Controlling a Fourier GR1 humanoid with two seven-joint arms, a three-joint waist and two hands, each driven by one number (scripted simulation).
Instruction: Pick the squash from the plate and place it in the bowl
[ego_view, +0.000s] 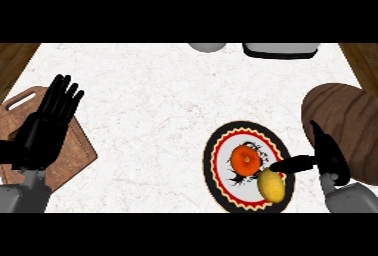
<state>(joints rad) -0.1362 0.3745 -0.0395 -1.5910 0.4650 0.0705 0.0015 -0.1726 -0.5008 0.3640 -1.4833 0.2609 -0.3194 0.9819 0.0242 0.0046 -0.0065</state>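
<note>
Right hand (325, 159), lower right: thumb touching yellow squash (271, 186) on plate (221, 145), fingers spread, ready to grasp | Left hand (46, 125), left edge: open, resting | Wooden bowl (347, 125) just right.

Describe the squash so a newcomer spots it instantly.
Find the round plate with the black and red rim at the counter's lower right, beside the brown bowl. The squash lies at its lower right edge, by the right hand. It is yellow and oval, unlike the plate's orange centre.

Bare white counter (162, 100) open left of plate (221, 187), wooden bowl (347, 125) just right, orange fruit (245, 158) touching squash (271, 186)
</note>
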